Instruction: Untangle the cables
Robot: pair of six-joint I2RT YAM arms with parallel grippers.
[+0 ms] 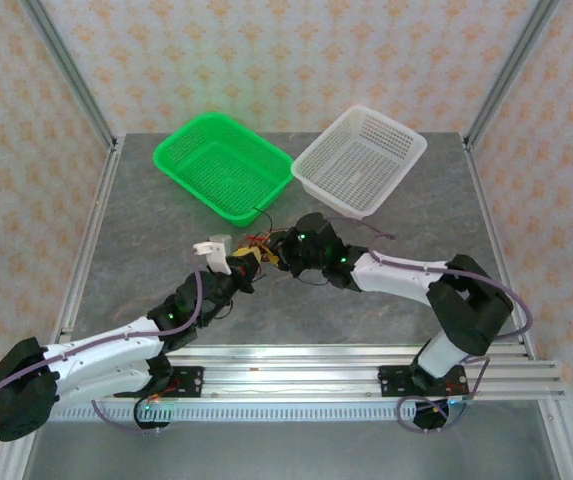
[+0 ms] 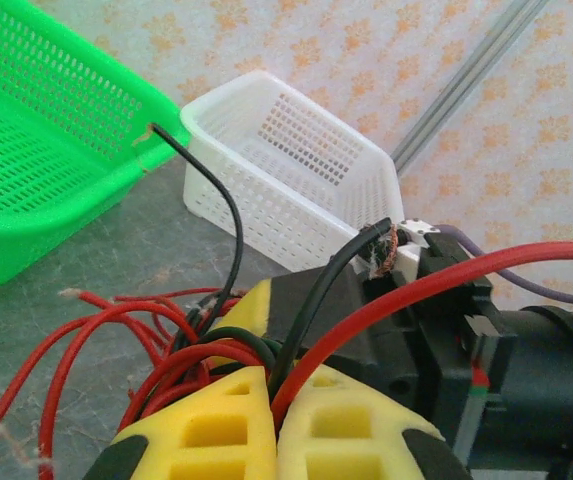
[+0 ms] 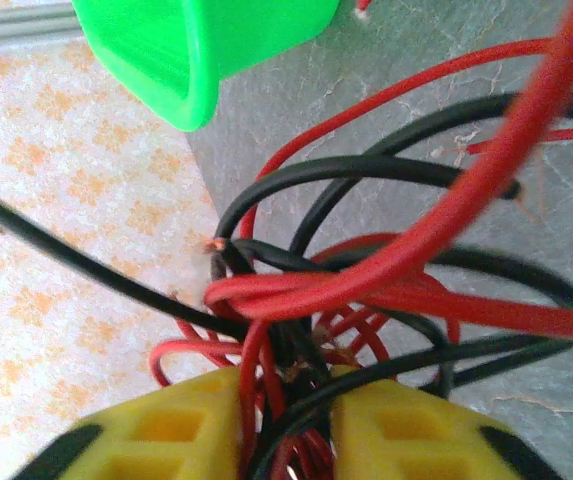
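My left gripper (image 2: 271,405) is clenched, its yellow cut-out pads (image 2: 201,430) pressed together on a bunch of thin red and black cables (image 2: 386,303) at the bottom of the left wrist frame. My right gripper (image 3: 286,420) has its pads close on either side of the same knot (image 3: 416,237), with wires filling the gap. Whether it truly pinches them I cannot tell. Seen from above, the tangle (image 1: 262,247) sits at frame centre between the two tools, over the grey mottled table (image 1: 146,230). It lies just below the green plastic mesh basket (image 1: 179,133) and the white plastic mesh basket (image 1: 396,125). The danger, as I judge it, is that both grips sit on one knot, so pulling apart could cinch the loops tighter rather than free a strand. Wires this thin could also slide out of the pads. A black strand rises toward the upper left of the left wrist frame, and its bare tip shows against the green basket's rim. I cannot tell whether it touches, but it could snag in the mesh. The knot has no clear long axis. The short span between the grippers runs from lower left to upper right in the top view, and one thick red strand runs off to the right edge of the left wrist frame.
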